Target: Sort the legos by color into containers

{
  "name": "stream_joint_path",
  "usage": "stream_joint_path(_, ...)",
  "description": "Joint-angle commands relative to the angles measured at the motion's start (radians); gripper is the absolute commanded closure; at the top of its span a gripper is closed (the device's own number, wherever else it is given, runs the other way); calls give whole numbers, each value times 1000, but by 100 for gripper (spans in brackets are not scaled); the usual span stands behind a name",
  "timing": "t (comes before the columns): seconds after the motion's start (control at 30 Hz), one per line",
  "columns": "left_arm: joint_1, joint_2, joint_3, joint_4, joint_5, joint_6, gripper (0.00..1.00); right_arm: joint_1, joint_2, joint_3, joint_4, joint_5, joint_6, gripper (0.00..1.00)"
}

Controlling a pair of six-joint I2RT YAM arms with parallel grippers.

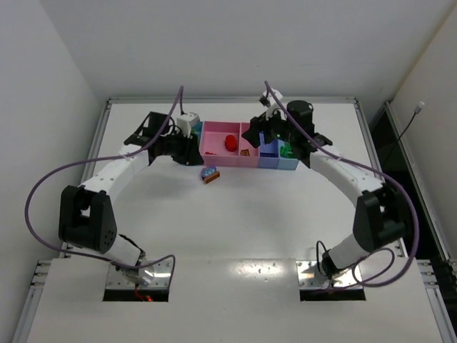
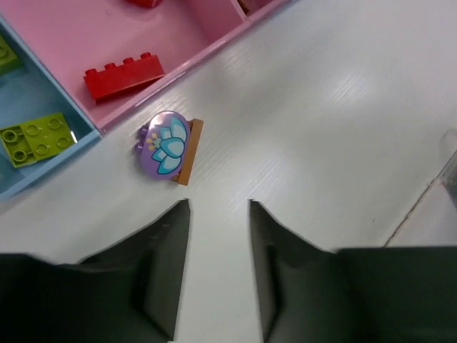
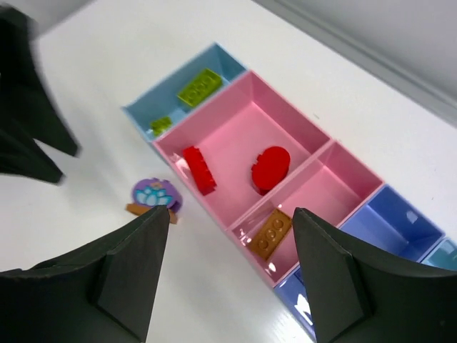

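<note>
Legos are mostly in the bins [image 1: 218, 162] already; one purple piece [image 2: 166, 146], round with a brown plate stuck to it, lies loose on the table [image 1: 235, 221] just in front of the large pink bin, not touching it. The left gripper [image 2: 218, 206] hovers nearest it, fingers apart and empty. The piece looks light, stiff and smooth, so it would likely skid on the slick tabletop; the straight sides of the plate seem a safer hold than the round rim. Farther back, a red brick [image 2: 123, 73] lies in the pink bin and a green brick [image 2: 36, 136] in the light blue end bin. The right gripper [image 3: 230, 214] hangs over the row, spread wide, holding nothing. Plain white walls [image 1: 214, 43] close in behind.
</note>
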Motion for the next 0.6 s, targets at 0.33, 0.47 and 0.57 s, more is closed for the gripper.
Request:
stream_joint_path(0.33, -81, 138, 81, -112, -148, 163, 51, -16, -218, -110, -85, -100, -42, 29)
stream_joint_path(0.47, -104, 149, 81, -78, -251, 72, 51, -25, -227, -119, -85, -100, -42, 29)
stream_joint_path(0.57, -127, 162, 81, -37, -301, 49, 51, -34, -227, -128, -74, -100, -42, 29)
